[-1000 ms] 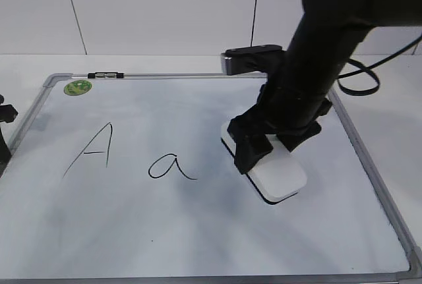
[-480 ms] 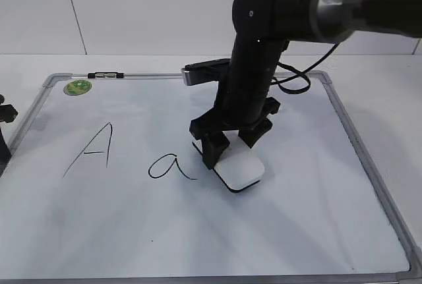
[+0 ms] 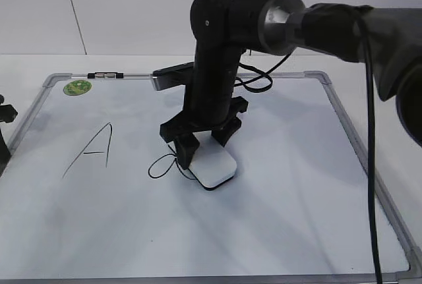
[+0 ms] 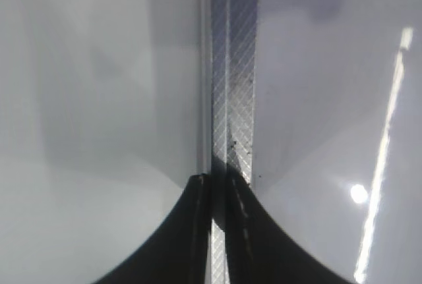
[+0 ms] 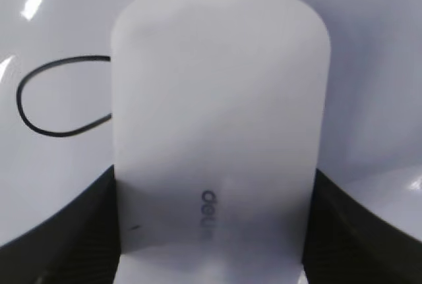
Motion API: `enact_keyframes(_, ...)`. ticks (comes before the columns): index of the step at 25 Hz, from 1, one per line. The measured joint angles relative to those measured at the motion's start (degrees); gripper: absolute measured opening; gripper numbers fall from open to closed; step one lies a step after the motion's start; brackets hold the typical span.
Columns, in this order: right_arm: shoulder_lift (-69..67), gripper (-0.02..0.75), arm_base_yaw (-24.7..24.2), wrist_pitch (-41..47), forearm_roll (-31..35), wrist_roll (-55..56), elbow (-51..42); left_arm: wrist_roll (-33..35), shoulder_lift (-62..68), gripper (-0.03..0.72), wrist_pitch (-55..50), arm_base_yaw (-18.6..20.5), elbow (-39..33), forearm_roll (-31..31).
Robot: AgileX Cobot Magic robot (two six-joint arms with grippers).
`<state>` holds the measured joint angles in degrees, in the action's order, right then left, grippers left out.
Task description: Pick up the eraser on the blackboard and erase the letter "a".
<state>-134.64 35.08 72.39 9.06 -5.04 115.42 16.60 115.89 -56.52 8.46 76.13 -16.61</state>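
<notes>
my right claw (image 3: 204, 144), pinching the eraser (image 3: 212, 163), has slid onto the letter "a" (image 3: 161, 165), whose tail is now covered.

Color rundown: the eraser (image 3: 212, 165) is plain white on top with a thin dark edge underneath, and the right wrist view shows small grey lettering on it (image 5: 210, 215). The blackboard (image 3: 277, 218) is actually a glossy white surface with a pale grey metal frame, which shows a fine diagonal hatch pattern (image 4: 232, 66) in the left wrist view. Upper left of the frame there's a round green sticker (image 3: 78, 87) and a small black clip (image 3: 105, 74). The letter "a" (image 3: 163, 165) and the capital "A" (image 3: 92, 150) are thin black marker. The right arm (image 3: 217, 66) is black all over with a silvery joint ring, and its hand (image 3: 201, 140) is black too. The tabletop (image 3: 389, 99) is white.
</notes>
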Motion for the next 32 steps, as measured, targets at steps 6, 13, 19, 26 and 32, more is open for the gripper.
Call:
enact_keyframes(6,-0.62,0.539,5.20,-0.73,-1.30,0.13,1.15,0.00,0.00,0.017,0.00,0.00,0.00,0.19)
enact_keyframes(13,-0.66,0.538,12.99,-1.32,-4.22,0.95,1.38,0.00,0.00,0.017,-0.10,0.00,0.00,0.19)
enact_keyframes(19,-0.66,0.538,10.72,-1.14,-4.30,3.96,1.37,0.00,0.00,0.017,-0.10,0.00,0.00,0.19)
enact_keyframes(26,-0.75,0.538,1.52,-1.24,-5.11,4.60,1.40,0.00,0.00,0.017,-0.10,0.00,0.00,0.08)
enact_keyframes(32,-0.65,0.538,-2.57,-1.24,-6.03,5.04,1.40,0.00,0.00,0.017,-0.10,0.00,0.00,0.08)
